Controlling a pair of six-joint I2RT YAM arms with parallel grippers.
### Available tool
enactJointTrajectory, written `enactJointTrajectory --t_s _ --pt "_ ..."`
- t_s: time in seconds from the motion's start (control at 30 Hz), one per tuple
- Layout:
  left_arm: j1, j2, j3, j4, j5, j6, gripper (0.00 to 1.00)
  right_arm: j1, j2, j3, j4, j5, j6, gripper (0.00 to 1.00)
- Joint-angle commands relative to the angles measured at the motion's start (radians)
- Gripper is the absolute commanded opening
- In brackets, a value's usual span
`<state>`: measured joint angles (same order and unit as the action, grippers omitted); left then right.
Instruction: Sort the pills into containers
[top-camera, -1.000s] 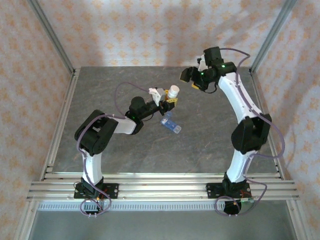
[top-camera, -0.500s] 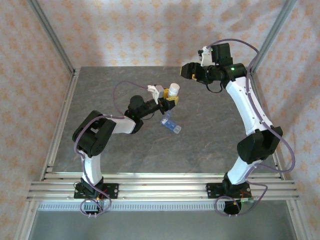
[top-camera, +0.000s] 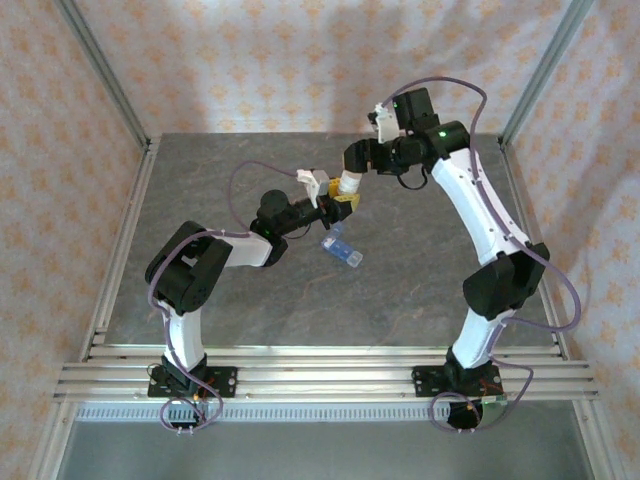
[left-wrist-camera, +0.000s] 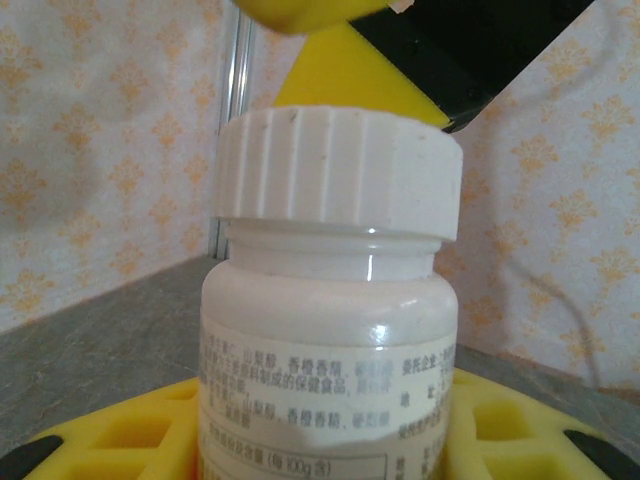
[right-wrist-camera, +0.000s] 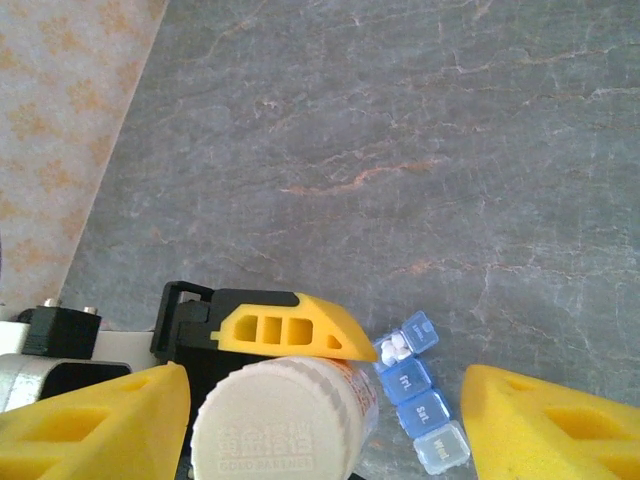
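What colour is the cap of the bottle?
White, with ribbed sides; the cap shows best in the left wrist view.

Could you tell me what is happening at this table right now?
The left gripper holds a white pill bottle by its body. The right gripper hangs over the bottle's white cap with its jaws open on either side, not yet closed on it, probably to unscrew it. The blue pill box lies on the table close by, one end compartment open with a few white pills inside.
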<state>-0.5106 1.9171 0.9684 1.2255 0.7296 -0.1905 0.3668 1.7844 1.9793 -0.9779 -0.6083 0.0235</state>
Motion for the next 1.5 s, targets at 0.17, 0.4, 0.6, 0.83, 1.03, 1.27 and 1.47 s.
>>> enactJointTrajectory --t_s 0.17,0.4,0.6,0.83,1.03,1.27,1.47 --pt "-0.002 -0.014 0.033 0.057 0.028 -0.008 0.00 0.025 0.014 0.021 -0.048 0.024 -0.039 0.68" --pt "0.000 0.016 0.036 0.056 0.029 -0.007 0.00 0.039 0.025 0.030 -0.054 0.021 -0.040 0.67" --pt "-0.001 0.018 0.033 0.057 0.029 -0.009 0.00 0.046 0.024 0.032 -0.060 0.032 -0.041 0.66" --pt "-0.001 0.022 0.035 0.057 0.030 -0.009 0.00 0.045 0.029 0.039 -0.059 0.041 -0.037 0.64" --pt "0.000 0.022 0.033 0.057 0.033 -0.009 0.00 0.047 0.030 0.054 -0.063 0.045 -0.035 0.64" --pt "0.000 0.024 0.032 0.057 0.032 -0.009 0.00 0.049 0.033 0.065 -0.072 0.045 -0.037 0.59" --pt "0.001 0.023 0.034 0.055 0.034 -0.011 0.00 0.055 0.044 0.064 -0.088 0.049 -0.047 0.48"
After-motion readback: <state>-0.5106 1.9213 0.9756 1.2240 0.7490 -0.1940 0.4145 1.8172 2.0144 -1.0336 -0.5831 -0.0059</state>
